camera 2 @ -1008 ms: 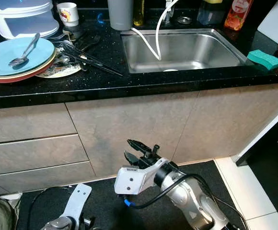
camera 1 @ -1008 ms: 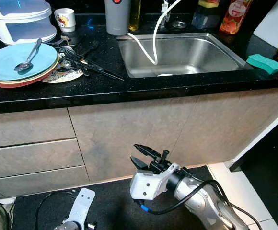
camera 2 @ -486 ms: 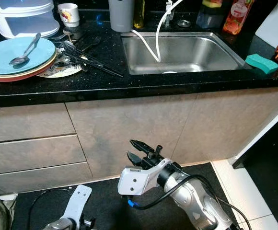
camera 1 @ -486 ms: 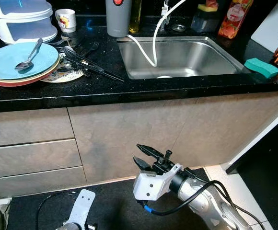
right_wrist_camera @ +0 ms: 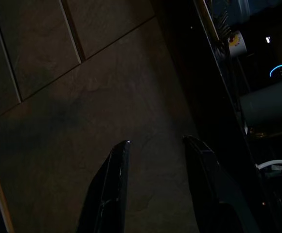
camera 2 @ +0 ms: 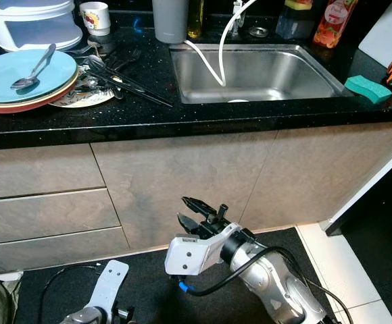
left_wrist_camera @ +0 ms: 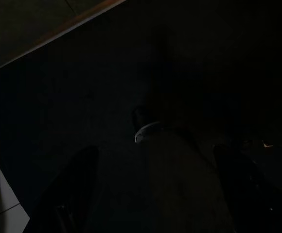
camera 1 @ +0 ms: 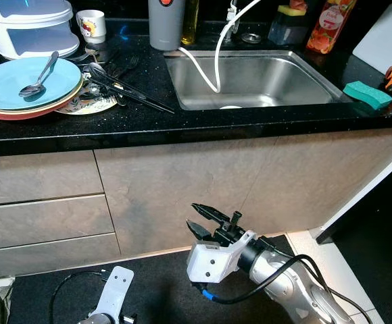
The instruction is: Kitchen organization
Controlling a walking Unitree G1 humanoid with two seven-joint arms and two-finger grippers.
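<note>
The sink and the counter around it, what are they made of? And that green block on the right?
The sink looks like brushed stainless steel: grey, with soft dull reflections. The counter seems polished black stone or a stone-like composite, glossy with fine pale speckles. The green block is probably a foam sponge: matte, soft-edged, with a darker underside that may be a scouring layer.

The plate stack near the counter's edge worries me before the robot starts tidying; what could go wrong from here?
The spoon lies loose on the top blue plate, so it may slide off if the stack is lifted. The black utensils overlap the lower patterned plate and could be dragged along. The right gripper, open, hangs low beside the cabinet front.
</note>
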